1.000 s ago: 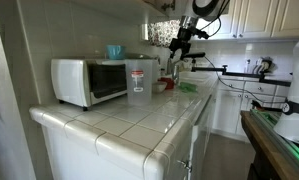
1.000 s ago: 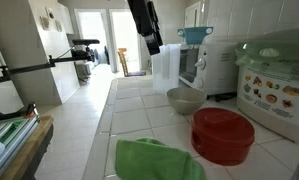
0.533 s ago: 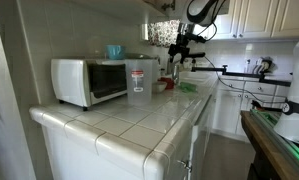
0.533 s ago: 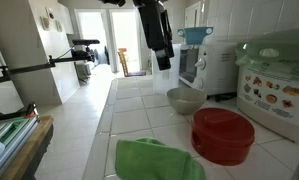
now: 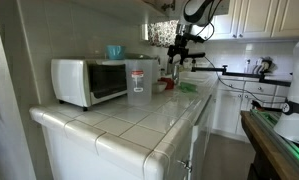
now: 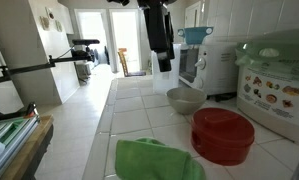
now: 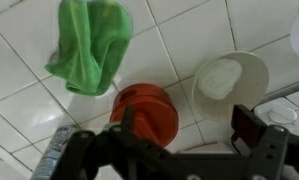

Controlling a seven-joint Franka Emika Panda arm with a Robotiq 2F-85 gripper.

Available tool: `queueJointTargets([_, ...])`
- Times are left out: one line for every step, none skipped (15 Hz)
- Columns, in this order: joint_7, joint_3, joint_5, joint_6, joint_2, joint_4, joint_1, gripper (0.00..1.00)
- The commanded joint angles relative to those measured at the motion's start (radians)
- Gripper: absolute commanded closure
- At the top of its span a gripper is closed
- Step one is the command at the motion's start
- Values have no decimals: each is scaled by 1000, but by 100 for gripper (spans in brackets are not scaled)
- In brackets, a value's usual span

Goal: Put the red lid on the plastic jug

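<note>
Plastic jug: upright on worktop, just beside microwave.
Red lid: flat on worktop, well apart from jug; in wrist view between green cloth and white bowl.
Gripper: raised over worktop, jaws spread, holding nothing.

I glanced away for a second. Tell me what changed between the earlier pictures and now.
The claw shifted sideways above the counter toward the microwave, still open and empty. The wrist view shows the red lid below it. Nothing was grasped or released. The red lid, plastic jug, bowl and green cloth stayed put.
</note>
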Motion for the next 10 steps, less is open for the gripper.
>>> queueJointTargets([25, 2, -39, 68, -15, -25, 3, 0])
queueJointTargets([11, -1, -46, 89, -6, -23, 0, 0])
queueJointTargets([12, -4, -56, 107, 8, -18, -3, 0])
queueJointTargets([13, -8, -65, 120, 19, -13, -7, 0])
queueJointTargets([4, -14, -66, 129, 34, -8, -10, 0])
queueJointTargets([-8, -19, -57, 132, 46, -2, -11, 0])
queueJointTargets([-31, -24, -41, 120, 64, 7, -12, 0])
queueJointTargets([-65, -29, -14, 98, 80, 19, -14, 0])
queueJointTargets([-78, -33, -4, 89, 97, 29, -17, 0])
queueJointTargets([-86, -37, -9, 83, 120, 45, -19, 0])
